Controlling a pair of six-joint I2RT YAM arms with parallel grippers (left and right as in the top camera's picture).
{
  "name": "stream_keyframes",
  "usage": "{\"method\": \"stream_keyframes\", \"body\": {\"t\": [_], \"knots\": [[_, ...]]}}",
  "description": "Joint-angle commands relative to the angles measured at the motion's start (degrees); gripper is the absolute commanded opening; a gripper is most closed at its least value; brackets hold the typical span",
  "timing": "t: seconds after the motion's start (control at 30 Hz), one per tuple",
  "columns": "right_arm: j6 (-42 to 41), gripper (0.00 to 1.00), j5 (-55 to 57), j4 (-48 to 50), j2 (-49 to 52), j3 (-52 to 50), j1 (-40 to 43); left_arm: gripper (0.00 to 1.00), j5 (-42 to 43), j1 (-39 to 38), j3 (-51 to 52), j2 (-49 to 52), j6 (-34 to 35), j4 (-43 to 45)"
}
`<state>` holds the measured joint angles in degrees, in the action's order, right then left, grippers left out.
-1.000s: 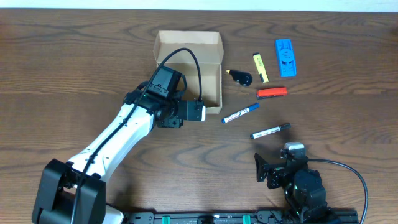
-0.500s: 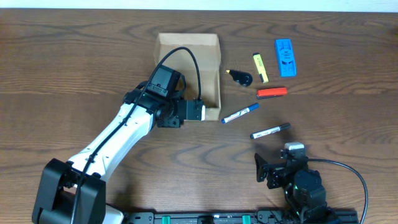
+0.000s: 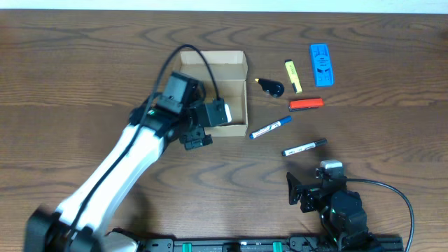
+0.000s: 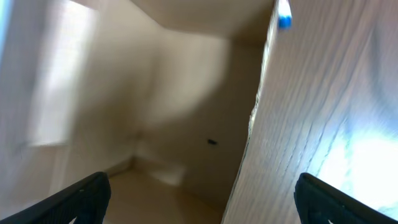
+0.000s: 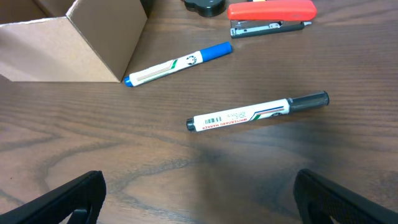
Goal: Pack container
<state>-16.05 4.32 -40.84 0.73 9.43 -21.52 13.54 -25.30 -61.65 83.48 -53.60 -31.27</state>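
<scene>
The container (image 3: pixel 227 77) is an open tan cardboard box at the table's middle back, and what shows of its inside (image 4: pixel 180 106) is bare. My left gripper (image 3: pixel 208 126) hovers open over the box's near wall (image 4: pixel 245 143). In the left wrist view (image 4: pixel 201 199) one finger hangs over the box floor and the other over the table. At the front edge my right gripper (image 3: pixel 311 180) stands open above bare wood, also wide open in its wrist view (image 5: pixel 199 199). Both grippers hold nothing.
To the right of the box lie a blue marker (image 3: pixel 271 127) (image 5: pixel 177 62), a black marker (image 3: pixel 304 147) (image 5: pixel 258 112), a red stapler (image 3: pixel 306 103) (image 5: pixel 270 12), a yellow highlighter (image 3: pixel 293 75), a blue flat item (image 3: pixel 321 64) and a small black item (image 3: pixel 270 87).
My left gripper has gone from shut to wide open at the box's near wall. The left arm has swung slightly left, and the box sits a little nearer. The right arm has not moved.
</scene>
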Motion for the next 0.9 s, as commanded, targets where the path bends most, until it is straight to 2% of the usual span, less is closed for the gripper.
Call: {"method": "stream_keyframes", "body": {"t": [0.0,0.07,0.27,0.4,0.6,0.87], "knots": [[0.68,0.99,-0.07,-0.11,-0.39,-0.22,0.11,0.95,0.79,-0.02,-2.34,-7.89,13.49,-1.36],[0.68,0.99,-0.09,-0.09,-0.39,-0.22,0.11,0.95,0.04,0.35,-2.43,-12.17,18.75,-2.75],[0.68,0.99,-0.07,-0.09,-0.39,-0.22,0.11,0.95,-5.99,0.70,-2.84,-19.78,25.97,-13.29],[0.68,0.99,-0.07,-0.11,-0.39,-0.22,0.11,0.95,-5.86,0.68,-3.06,-21.92,30.75,-20.09],[0.68,0.99,-0.09,-0.09,-0.39,-0.22,0.11,0.95,-2.99,0.68,-3.21,-23.08,35.54,-22.91],[0.68,0.99,-0.09,-0.09,-0.39,-0.22,0.11,0.95,-3.21,0.68,-3.21,-23.02,35.85,-22.88]]}}
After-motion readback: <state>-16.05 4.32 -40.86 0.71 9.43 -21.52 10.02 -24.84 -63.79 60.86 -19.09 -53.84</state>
